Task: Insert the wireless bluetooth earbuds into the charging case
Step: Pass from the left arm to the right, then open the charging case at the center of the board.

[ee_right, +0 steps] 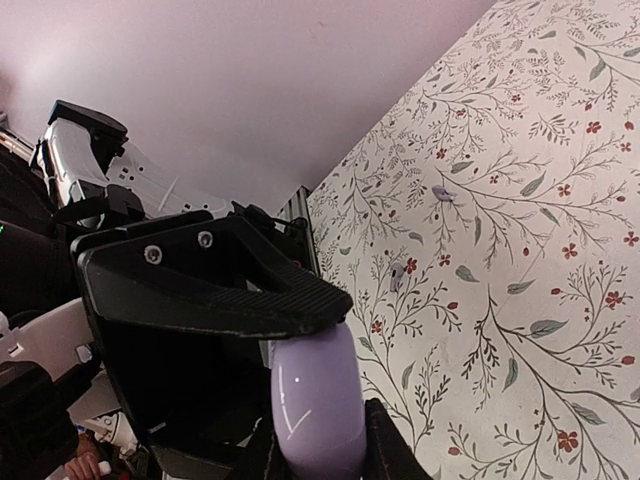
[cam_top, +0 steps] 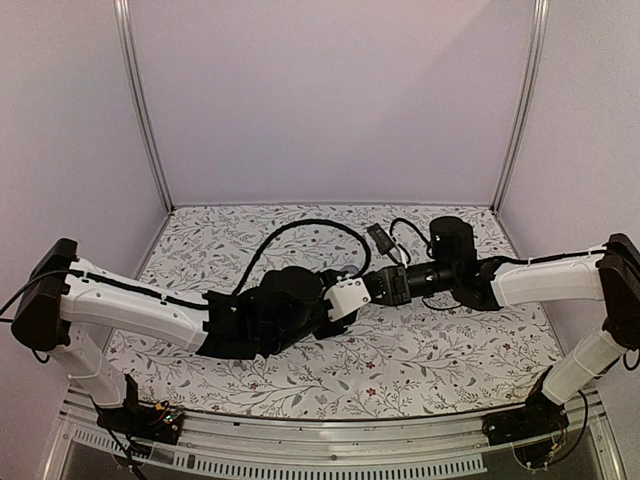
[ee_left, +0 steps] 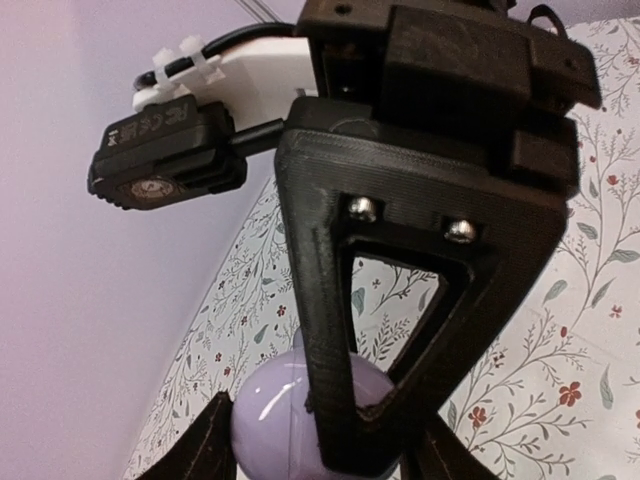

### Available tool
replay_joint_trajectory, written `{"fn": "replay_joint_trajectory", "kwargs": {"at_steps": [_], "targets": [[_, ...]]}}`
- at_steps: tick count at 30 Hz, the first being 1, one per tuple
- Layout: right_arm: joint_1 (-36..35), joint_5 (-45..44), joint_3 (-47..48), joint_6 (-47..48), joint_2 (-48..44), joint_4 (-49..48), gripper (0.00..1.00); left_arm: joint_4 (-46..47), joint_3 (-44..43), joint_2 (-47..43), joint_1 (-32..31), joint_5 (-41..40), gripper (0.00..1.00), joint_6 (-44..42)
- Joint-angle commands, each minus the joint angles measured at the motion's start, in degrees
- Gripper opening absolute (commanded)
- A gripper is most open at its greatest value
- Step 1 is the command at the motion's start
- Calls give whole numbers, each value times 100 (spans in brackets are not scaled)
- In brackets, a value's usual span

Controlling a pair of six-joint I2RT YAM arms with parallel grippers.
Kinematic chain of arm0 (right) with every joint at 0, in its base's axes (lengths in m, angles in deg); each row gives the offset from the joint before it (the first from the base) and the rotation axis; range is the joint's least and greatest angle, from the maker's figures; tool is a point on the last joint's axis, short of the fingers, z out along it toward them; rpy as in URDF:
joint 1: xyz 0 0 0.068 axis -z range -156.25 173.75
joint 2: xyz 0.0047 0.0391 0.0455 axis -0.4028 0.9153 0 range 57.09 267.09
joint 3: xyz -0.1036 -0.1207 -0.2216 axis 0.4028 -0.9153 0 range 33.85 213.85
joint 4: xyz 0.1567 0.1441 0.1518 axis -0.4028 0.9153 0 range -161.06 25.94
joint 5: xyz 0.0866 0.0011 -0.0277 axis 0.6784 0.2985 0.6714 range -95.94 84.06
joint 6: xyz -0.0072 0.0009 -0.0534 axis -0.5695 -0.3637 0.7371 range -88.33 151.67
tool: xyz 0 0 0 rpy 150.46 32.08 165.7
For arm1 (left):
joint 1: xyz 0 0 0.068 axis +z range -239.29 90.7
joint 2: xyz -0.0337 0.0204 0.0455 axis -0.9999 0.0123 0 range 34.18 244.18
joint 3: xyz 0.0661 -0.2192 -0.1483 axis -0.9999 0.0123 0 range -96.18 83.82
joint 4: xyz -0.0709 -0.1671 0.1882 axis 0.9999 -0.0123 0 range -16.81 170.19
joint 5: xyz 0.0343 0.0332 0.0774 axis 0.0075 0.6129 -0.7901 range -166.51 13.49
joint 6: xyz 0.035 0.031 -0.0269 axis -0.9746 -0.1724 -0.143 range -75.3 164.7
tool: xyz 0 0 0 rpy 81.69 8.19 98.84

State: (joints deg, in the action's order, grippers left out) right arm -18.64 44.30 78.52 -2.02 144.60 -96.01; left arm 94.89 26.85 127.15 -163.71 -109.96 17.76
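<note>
The charging case [ee_right: 315,400], glossy lavender and closed, is held above the floral cloth [cam_top: 430,350] where both arms meet. My left gripper [ee_left: 325,450] is shut on it, a finger at each side of its round face [ee_left: 265,420]. My right gripper [ee_right: 320,445] pinches its broad faces; one right finger [ee_left: 330,300] crosses the front of the case. A ribbed left finger [ee_right: 230,295] lies over the case top. Two small greyish-lavender earbuds [ee_right: 443,193] [ee_right: 397,275] lie apart on the cloth beyond it. The case is hidden in the top view.
A black cable [cam_top: 300,230] loops over the back of the cloth, with my right gripper's small black camera [cam_top: 380,238] beside it. Pale walls and metal posts [cam_top: 140,100] close in the back and sides.
</note>
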Motion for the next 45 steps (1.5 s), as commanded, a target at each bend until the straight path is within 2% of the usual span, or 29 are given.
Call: {"fn": "replay_joint_trajectory", "kwargs": {"at_steps": [1,3,7,11,17,21,27,32,38,45], "targets": [[-41,-15,157,-41,117,-96,16,283,-91,22,-85,-66,27,26],[-41,-10,157,-33,113,-97,10,276,-74,5,-80,-109,31,59],[-41,-32,135,27,55,-59,1,256,34,-151,-66,-140,51,238],[-32,71,190,304,-42,116,0,60,331,-579,-73,90,66,426],[-32,177,524,1387,-191,969,0,-311,872,-1662,-12,1149,87,983],[-37,428,629,2088,-291,1286,0,-445,998,-2093,303,1835,87,1554],[-229,454,811,2765,-558,1722,0,-428,889,-2252,760,2205,84,2083],[-323,316,977,2961,-568,2100,0,-592,664,-2109,823,2303,81,2094],[-429,172,956,2897,-578,2093,0,-566,606,-2003,821,2488,80,2119],[-542,108,992,2866,-576,2074,0,-745,403,-1721,822,2318,79,2065]]}}
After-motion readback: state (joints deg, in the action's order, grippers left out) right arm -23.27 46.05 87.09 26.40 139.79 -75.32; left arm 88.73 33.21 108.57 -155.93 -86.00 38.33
